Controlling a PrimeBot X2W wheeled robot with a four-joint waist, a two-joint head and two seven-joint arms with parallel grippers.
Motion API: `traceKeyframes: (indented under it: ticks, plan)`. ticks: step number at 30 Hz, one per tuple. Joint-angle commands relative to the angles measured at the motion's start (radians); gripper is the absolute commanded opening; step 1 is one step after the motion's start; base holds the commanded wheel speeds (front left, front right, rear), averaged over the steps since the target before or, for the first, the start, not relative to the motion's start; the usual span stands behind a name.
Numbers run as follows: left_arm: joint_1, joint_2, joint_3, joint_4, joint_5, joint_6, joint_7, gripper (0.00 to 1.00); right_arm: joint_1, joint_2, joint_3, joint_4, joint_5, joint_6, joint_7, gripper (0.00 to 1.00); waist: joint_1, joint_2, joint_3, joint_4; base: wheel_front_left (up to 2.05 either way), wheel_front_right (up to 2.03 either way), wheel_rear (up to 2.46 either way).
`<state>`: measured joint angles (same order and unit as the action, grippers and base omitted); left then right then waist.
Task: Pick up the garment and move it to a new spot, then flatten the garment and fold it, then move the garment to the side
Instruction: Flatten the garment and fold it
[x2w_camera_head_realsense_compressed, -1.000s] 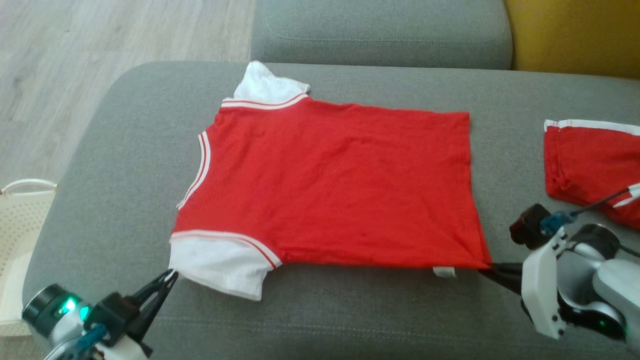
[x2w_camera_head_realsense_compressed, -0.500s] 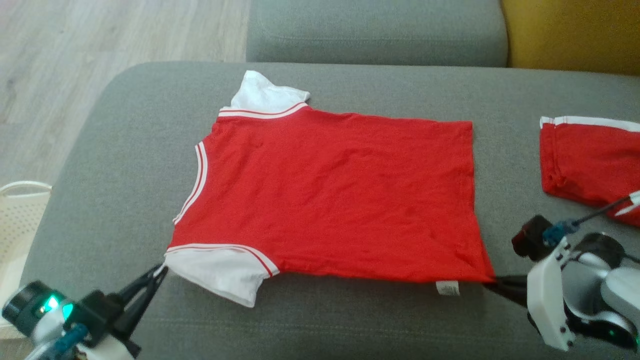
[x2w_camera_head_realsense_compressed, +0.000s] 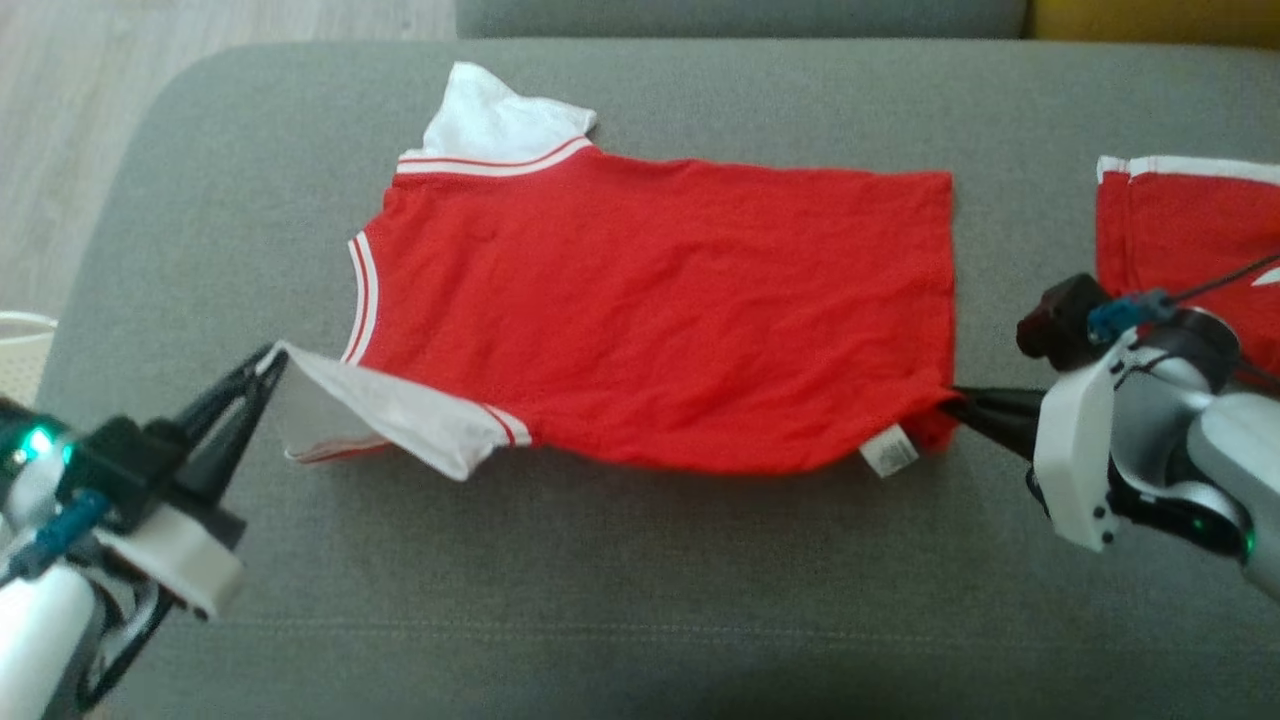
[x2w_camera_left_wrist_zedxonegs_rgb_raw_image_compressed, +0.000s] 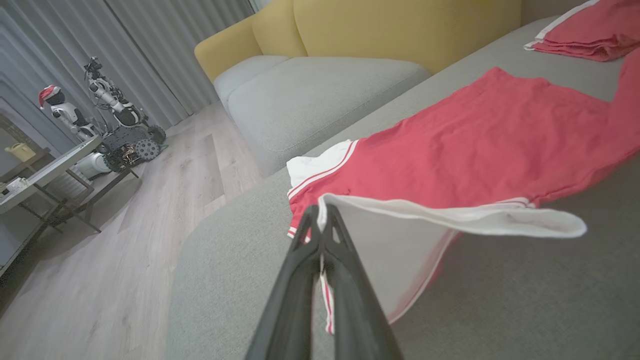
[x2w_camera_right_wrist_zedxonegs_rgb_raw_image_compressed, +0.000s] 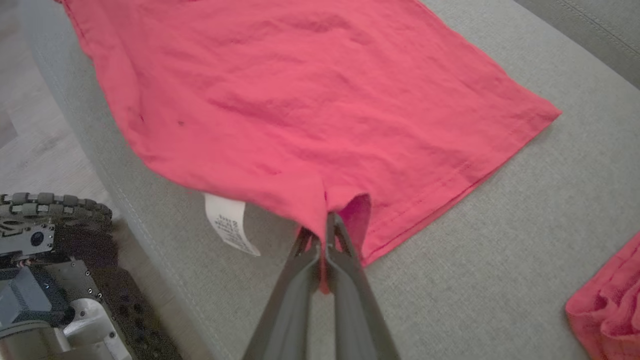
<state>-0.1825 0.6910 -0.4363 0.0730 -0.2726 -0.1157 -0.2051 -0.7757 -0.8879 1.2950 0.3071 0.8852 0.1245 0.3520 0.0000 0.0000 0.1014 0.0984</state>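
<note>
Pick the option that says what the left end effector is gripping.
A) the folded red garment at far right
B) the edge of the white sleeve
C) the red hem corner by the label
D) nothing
B: the left end effector is shut on the edge of the white sleeve of the red shirt, holding it up off the sofa cushion.

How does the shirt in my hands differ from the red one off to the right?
The shirt lies spread open on the sofa; the other garment is folded compact. The left hand pinches the shirt's near sleeve and the right hand a hem corner, both raised off the cushion; no hand holds the other garment. Both are red with white trim.
</note>
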Motion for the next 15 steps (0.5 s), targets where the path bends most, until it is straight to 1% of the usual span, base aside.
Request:
traceKeyframes:
  ticks: [1,4,10,15]
  plan:
    - [-0.079,0.036,0.053,-0.012,-0.006,-0.001,-0.009,0.0,-0.017,-0.011,-0.018,-0.004,0.002,0.006,-0.014,0.0,0.0,0.0,0.016,-0.004,0.0,0.0,0.0]
    - [-0.129,0.034,0.032,0.022,-0.007,-0.006,-0.01,0.0,-0.04,-0.001,-0.017,0.026,-0.004,0.006,-0.021,0.0,0.0,0.0,0.035,-0.007,0.0,0.0,0.0]
    - [-0.232,0.031,-0.038,0.113,-0.011,-0.013,-0.017,0.0,-0.07,0.021,-0.016,0.071,-0.023,0.006,-0.025,0.0,0.0,0.0,0.068,-0.02,0.0,0.0,0.0]
    - [-0.299,0.024,-0.084,0.181,-0.018,-0.014,-0.023,0.0,-0.084,0.039,-0.015,0.093,-0.036,0.006,-0.024,0.0,0.0,0.0,0.091,-0.03,0.0,0.0,0.0]
